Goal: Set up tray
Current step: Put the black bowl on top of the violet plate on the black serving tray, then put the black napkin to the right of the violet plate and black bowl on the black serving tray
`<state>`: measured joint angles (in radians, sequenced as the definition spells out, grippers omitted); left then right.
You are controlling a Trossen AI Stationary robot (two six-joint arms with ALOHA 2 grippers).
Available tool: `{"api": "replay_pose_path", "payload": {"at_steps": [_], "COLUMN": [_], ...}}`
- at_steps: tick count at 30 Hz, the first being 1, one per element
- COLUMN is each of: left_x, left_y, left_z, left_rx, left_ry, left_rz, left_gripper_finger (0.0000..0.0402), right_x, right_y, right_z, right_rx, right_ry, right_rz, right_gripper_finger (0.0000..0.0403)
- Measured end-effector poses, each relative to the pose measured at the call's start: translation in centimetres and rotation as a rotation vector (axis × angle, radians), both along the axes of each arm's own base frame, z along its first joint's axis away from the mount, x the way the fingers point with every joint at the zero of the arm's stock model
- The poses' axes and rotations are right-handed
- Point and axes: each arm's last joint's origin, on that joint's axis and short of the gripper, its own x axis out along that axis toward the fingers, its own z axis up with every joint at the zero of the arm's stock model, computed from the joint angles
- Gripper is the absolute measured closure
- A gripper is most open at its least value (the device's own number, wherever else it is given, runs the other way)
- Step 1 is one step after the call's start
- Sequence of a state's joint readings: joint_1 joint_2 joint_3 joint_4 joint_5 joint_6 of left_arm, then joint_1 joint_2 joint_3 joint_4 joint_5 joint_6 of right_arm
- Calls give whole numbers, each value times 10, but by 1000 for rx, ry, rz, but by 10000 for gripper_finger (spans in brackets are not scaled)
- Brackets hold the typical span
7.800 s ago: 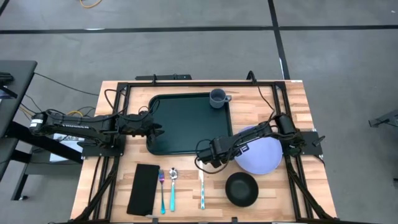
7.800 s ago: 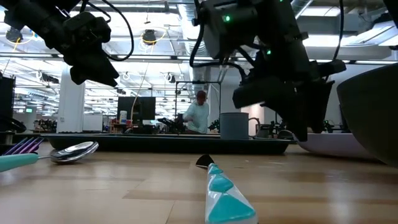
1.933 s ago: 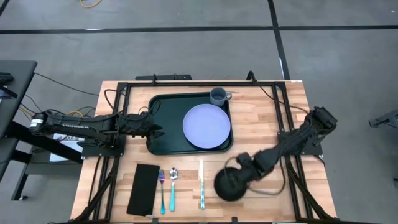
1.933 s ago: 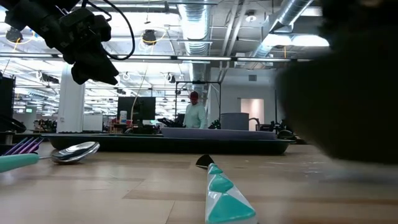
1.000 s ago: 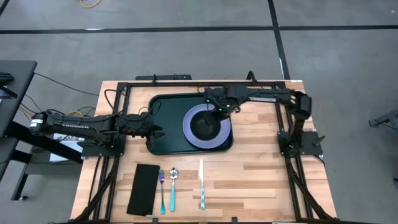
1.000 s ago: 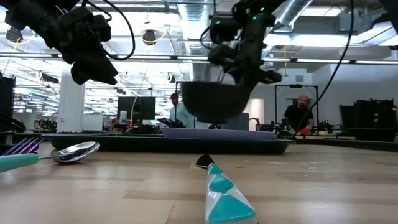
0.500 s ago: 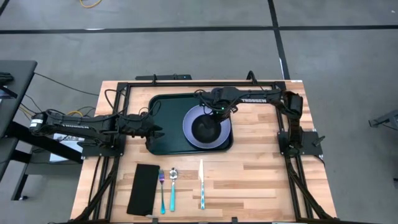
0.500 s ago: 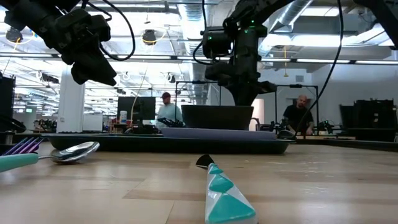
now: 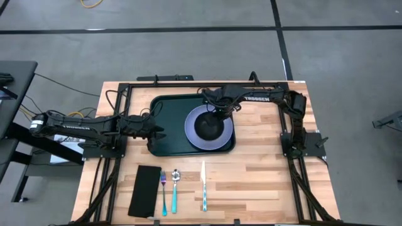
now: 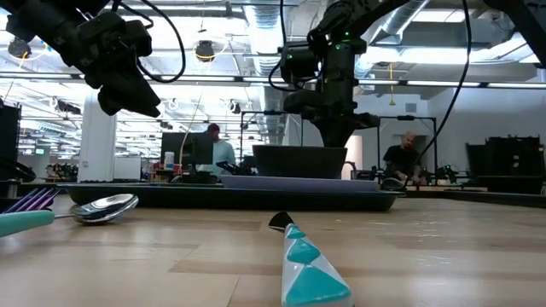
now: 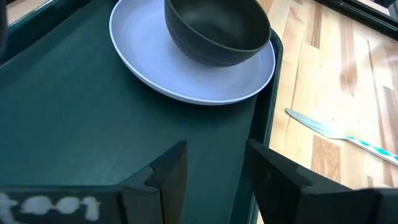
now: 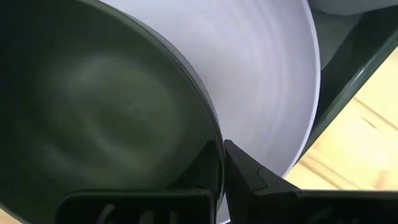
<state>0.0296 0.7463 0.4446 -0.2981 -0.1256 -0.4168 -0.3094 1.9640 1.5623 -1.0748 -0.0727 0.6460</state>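
The dark green tray [image 9: 169, 125] lies on the wooden table. On its right half rests a pale lavender plate [image 9: 191, 129], and a dark bowl [image 9: 208, 127] stands level on the plate [image 11: 186, 81]. My right gripper [image 9: 221, 113] reaches in from the far right and is shut on the bowl [image 10: 299, 160]. My left gripper [image 9: 157, 132] hovers open over the tray's left edge, with only tray floor [image 11: 74, 124] between its fingers. My right gripper has the bowl's rim [image 12: 208, 134] on the far right side, one finger inside the bowl and one finger [image 12: 245, 165] outside. The fingers come from above, pointing almost straight down. The bowl stands upright with its base on the plate [image 12: 249, 62].
Near the table's front edge lie a black napkin [image 9: 146, 189], a fork [image 9: 163, 191], a spoon [image 9: 174, 188] and a knife [image 9: 204, 191]. Black frame rails [image 9: 188, 83] run along the table's sides. People move in the room beyond [image 10: 401, 158].
My right gripper has come down with the bowl. A second ago the bowl hung tilted above the plate; now it stands level on the plate. The gripper has stayed shut on the rim.
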Motion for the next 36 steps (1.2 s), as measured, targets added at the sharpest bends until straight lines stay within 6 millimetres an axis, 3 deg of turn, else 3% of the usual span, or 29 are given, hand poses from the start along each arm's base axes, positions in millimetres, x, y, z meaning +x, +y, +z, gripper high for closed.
{"api": "replay_pose_path", "payload": {"at_steps": [15, 25, 30, 36], "left_x": [0, 0, 0, 0], "left_y": [1, 1, 1, 0], "left_z": [0, 0, 0, 0], "left_rx": [15, 17, 16, -4], "left_ry": [0, 1, 1, -3], "left_rz": [14, 13, 13, -15], "left_gripper_finger": [253, 253, 253, 253], "right_x": [0, -2, -11, -29], "right_y": [0, 0, 7, 32], "right_z": [0, 1, 21, 78], "right_rx": [-3, -22, -96, -282], "right_ry": [3, 23, 22, -125], "right_rz": [1, 15, 54, 88], "right_gripper_finger": [375, 331, 317, 316]}}
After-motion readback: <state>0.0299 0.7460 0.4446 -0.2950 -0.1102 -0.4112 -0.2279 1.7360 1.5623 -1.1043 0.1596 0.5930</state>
